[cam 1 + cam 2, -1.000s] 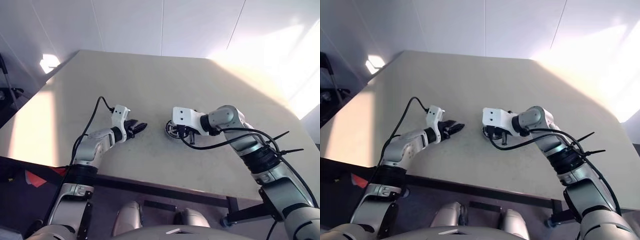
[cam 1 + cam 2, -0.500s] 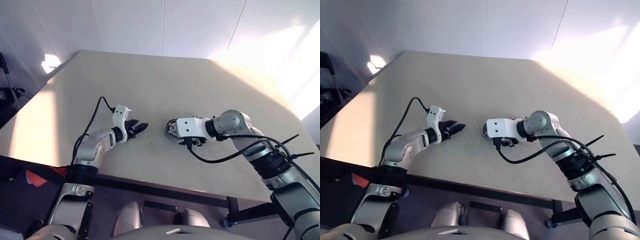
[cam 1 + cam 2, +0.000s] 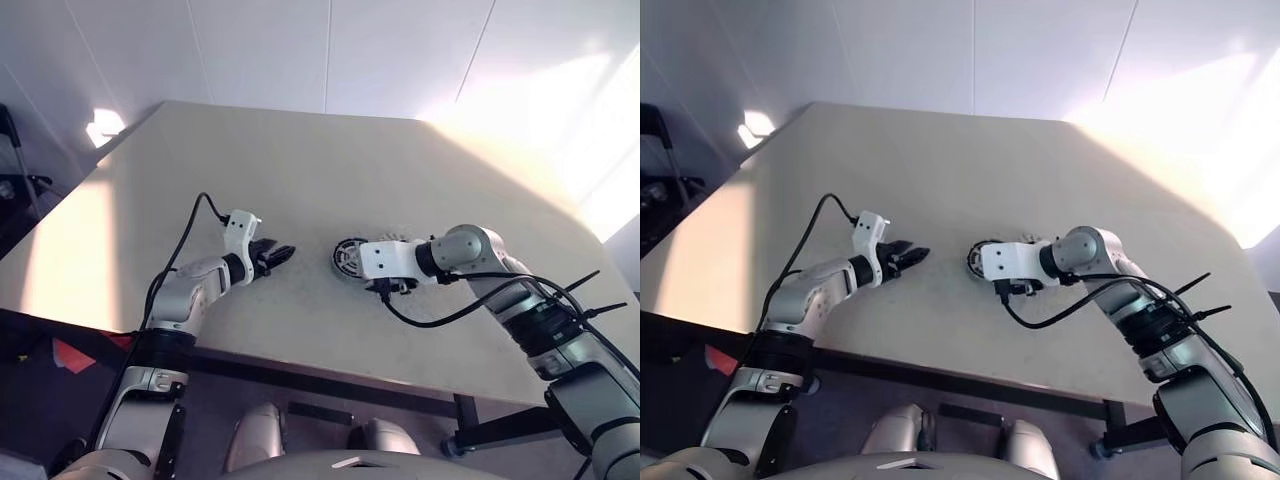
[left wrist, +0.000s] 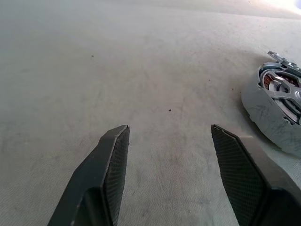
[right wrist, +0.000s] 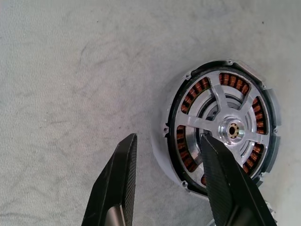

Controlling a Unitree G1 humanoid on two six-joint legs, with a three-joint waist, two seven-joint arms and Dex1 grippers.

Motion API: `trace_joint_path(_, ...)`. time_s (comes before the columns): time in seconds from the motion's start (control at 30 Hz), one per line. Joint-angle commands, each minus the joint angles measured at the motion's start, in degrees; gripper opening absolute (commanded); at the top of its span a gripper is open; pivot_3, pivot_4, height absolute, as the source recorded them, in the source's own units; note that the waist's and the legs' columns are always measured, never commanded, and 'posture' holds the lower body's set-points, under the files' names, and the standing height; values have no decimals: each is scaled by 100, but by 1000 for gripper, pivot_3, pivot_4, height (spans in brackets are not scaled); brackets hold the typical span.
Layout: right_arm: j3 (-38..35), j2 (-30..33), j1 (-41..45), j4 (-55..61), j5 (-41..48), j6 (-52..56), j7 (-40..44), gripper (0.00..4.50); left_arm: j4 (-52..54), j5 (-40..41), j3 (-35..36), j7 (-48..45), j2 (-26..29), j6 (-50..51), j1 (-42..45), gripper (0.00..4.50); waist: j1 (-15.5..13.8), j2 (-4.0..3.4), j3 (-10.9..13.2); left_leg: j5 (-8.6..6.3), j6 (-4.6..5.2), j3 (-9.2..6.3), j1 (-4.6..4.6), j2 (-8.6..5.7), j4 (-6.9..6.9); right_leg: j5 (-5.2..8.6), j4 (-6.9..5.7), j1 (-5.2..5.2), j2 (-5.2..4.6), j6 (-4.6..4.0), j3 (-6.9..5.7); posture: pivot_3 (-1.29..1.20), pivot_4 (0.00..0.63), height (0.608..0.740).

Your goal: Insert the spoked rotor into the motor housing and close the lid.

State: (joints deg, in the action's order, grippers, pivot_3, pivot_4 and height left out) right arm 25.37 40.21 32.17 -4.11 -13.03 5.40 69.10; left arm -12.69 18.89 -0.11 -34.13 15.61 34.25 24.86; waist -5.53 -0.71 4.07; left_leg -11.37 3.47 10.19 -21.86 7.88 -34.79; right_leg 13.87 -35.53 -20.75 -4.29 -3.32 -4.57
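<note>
No text, label, brand, number or sign can be read anywhere on the things or surfaces seen at this moment.

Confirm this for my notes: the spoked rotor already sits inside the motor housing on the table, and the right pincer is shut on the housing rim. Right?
Not quite. The spoked rotor does sit inside the motor housing, but the right pincer is open, gripping nothing; the right wrist view shows it.

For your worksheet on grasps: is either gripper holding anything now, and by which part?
Nothing is held. The left gripper is open over bare table; the right gripper is open, straddling the motor housing's wall without clamping it.
</note>
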Motion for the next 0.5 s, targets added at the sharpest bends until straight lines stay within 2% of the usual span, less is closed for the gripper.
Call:
trace_joint_path(0.03, -9, 198, -221, 344, 70, 6, 224, 2334, 90, 6, 63, 6, 31, -47, 103, 2953, -3, 0, 0, 0, 0, 0, 0, 0, 0, 0, 1, 0, 0, 0, 0, 0, 0, 740)
trace_joint_path(0.23, 84, 114, -208, 212, -111, 85, 142, 2334, 70, -6, 33, 1, 15, -52, 125, 2953, 1, 0, 0, 0, 1, 0, 2, 0, 0, 0, 1, 0, 0, 0, 0, 0, 0, 740)
trace_joint_path(0.33, 119, 55, -75, 91, -198, 111, 142, 1756, 55, -8, 36, 10, 11, -54, 141, 2953, 2, 0, 0, 0, 1, 0, 4, 0, 0, 0, 1, 2, 0, 0, 0, 0, 0, 740)
trace_joint_path(0.5, 193, -54, 188, -356, -344, -24, 58, 104, 112, -5, 46, 51, -6, -54, 74, 2953, 6, 3, -2, 0, 0, 0, 7, 0, 0, 0, 1, 5, 0, 0, 0, 0, 0, 740)
